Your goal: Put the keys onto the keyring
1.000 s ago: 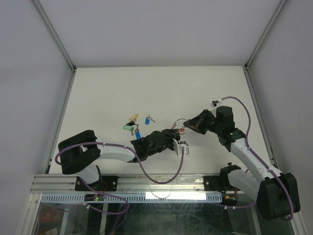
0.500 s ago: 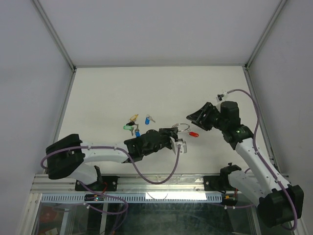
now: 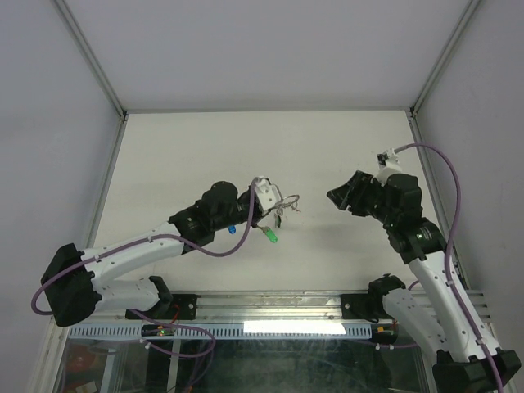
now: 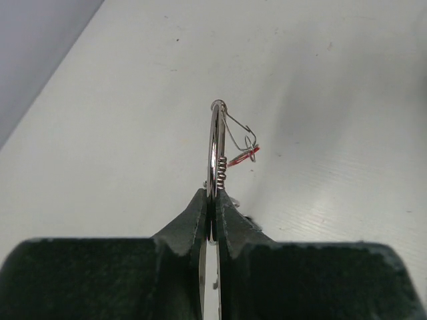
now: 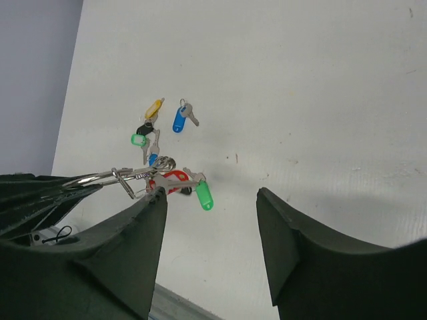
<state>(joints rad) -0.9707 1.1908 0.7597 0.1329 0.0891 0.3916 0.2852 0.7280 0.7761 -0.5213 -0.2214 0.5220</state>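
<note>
Your left end effector (image 4: 212,200) pinches the keyring (image 4: 215,143) shut above the worktop (image 5: 320,100), a red key (image 5: 170,179) and a green key (image 5: 204,195) hanging on it, your right end effector (image 3: 337,196) stands wide and empty, and the loose keys (image 5: 179,120) nearby, yellow and blue among them, are not yet threaded.

We read no text, number or brand in any view. The caps on the keys (image 5: 179,120) look too small to tell.
</note>
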